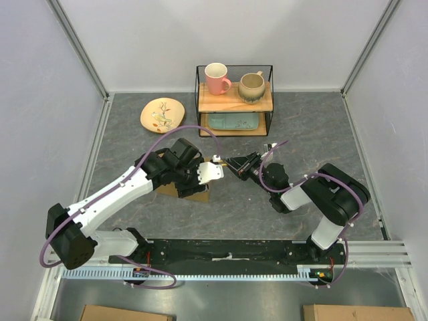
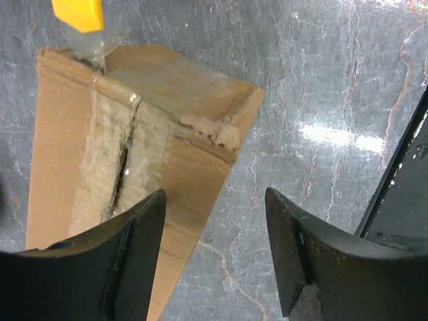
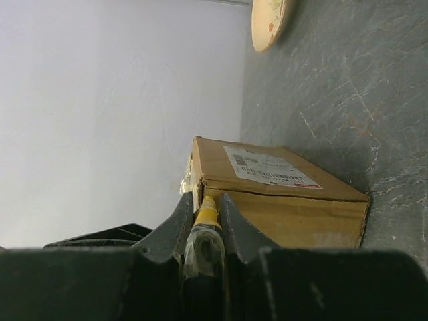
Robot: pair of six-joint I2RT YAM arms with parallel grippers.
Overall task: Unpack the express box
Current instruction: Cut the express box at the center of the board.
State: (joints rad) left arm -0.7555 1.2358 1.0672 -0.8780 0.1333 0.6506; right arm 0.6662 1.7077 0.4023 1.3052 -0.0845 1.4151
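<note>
One stiff, likely light box point(image 2: 187, 87) is lying under the spread left gripper point(image 2: 214, 197), slit seam point(image 2: 120, 167) offering flap edges, right gripper point(image 3: 206, 198) pinching a cutter point(image 3: 206, 217)

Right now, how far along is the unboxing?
Done: the tape seam on the express box is partly slit. In hand: the right gripper grips a yellow-tipped tool at the seam's end; the left gripper hovers open above the box. Left: flaps closed, nothing taken out yet.

- A pink ceramic mug point(image 1: 216, 77) and a beige glazed mug point(image 1: 252, 86) are sitting atop your black wire-frame shelf point(image 1: 234, 97).
- A round cream plate point(image 1: 162, 114) is lying just left.
</note>
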